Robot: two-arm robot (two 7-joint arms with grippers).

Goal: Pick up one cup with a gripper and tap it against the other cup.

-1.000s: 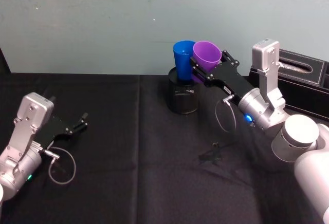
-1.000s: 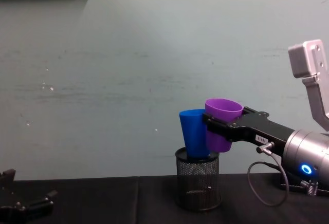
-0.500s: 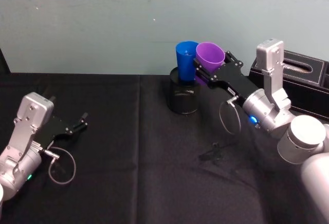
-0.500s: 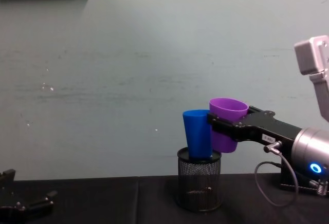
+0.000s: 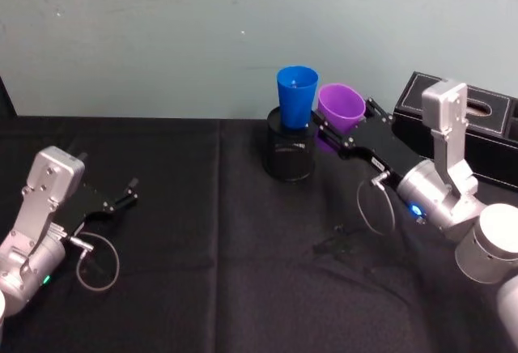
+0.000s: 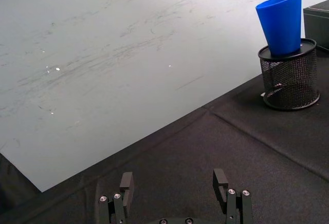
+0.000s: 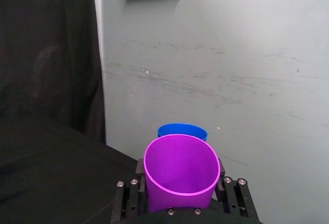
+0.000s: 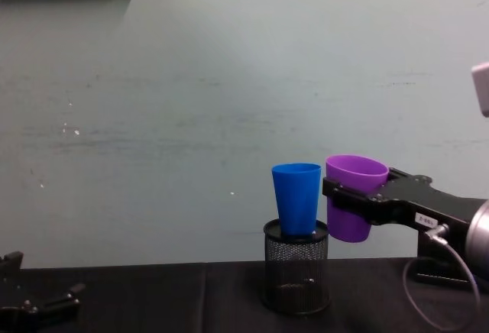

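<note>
The right end effector [image 8: 353, 205] is clamped around the purple plastic tumbler [image 8: 356, 174], holding it upright in the air just right of the rim of the black wire-mesh pen holder [image 8: 296, 276]. The blue plastic tumbler [image 8: 297, 199] stands upright on top of that holder, a narrow gap from the purple one. Well left of the holder, the left end effector [image 5: 128, 193] sits low over the desk [image 5: 202, 272], fingers spread and empty.

Base of the blue cup [image 8: 297, 199] in view on top of the mesh pen holder [image 8: 296, 268]; in the right wrist view, all but its rim hidden behind the purple cup [image 7: 181, 170], whose lower wall is masked by the right gripper [image 7: 180, 185]. Body of the left gripper [image 6: 173, 179] cut off at the picture's edge.
</note>
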